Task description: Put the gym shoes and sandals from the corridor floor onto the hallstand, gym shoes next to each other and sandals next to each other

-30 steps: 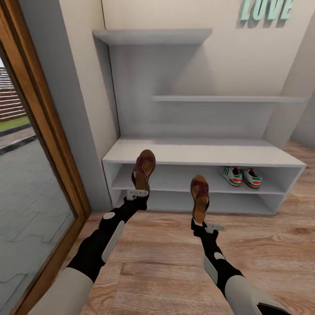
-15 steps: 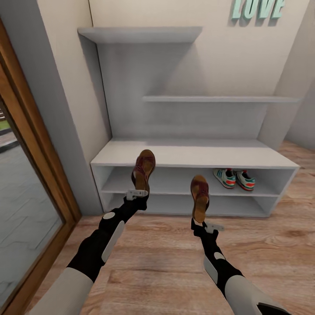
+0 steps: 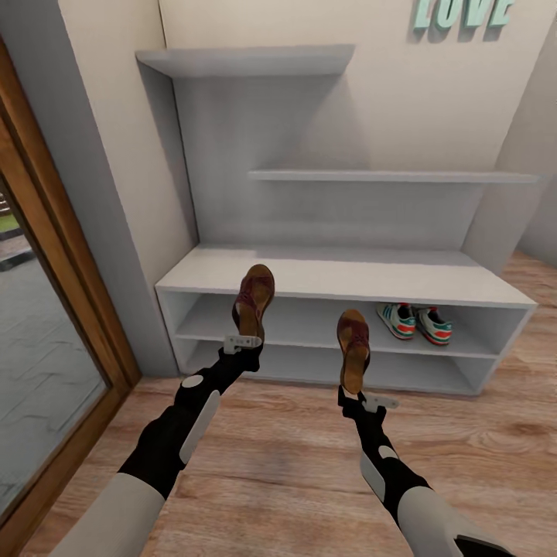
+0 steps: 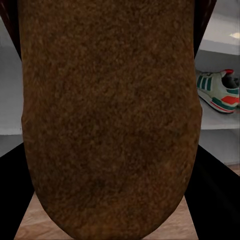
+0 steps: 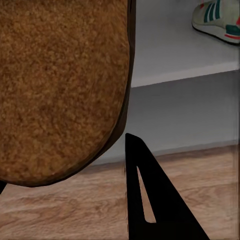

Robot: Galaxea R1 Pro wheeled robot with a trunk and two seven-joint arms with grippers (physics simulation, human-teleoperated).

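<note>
Each gripper, left (image 3: 246, 334) and right (image 3: 357, 392), clamps an upright grainy-soled brown leather sandal (image 3: 254, 301) by its heel

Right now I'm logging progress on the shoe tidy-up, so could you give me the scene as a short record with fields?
left gripper: shut on a sandal, held upright
right gripper: shut on the other sandal, held upright
gym shoes: side by side on the hallstand's middle shelf, right end
hallstand: straight ahead against the wall; bench top bare
corridor floor: wood planks between robot and rack
remaining: both sandals not yet on the rack
</note>
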